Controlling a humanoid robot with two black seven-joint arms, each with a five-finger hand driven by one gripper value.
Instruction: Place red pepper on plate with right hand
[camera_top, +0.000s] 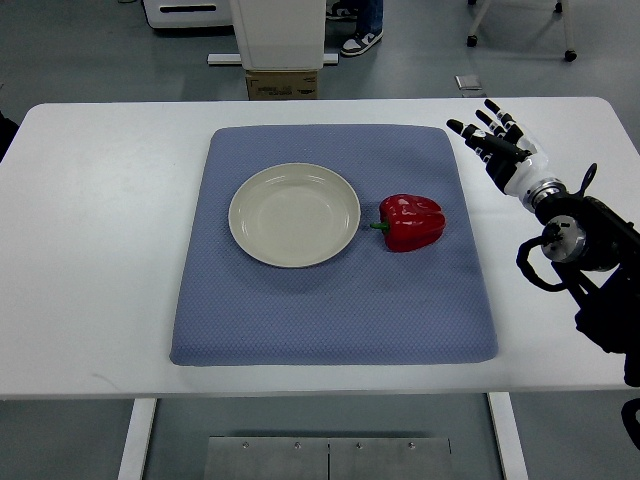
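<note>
A shiny red pepper lies on its side on the blue mat, its green stem pointing left toward the plate. The cream plate sits bare just left of the pepper, a small gap between them. My right hand hovers over the mat's back right corner, up and to the right of the pepper, fingers spread and holding nothing. Its black arm comes in from the right edge. The left arm does not show.
The mat covers the middle of a white table. Beyond the far edge stand a cardboard box, a white machine base and a person's shoes. A chair base with castors is at the back right.
</note>
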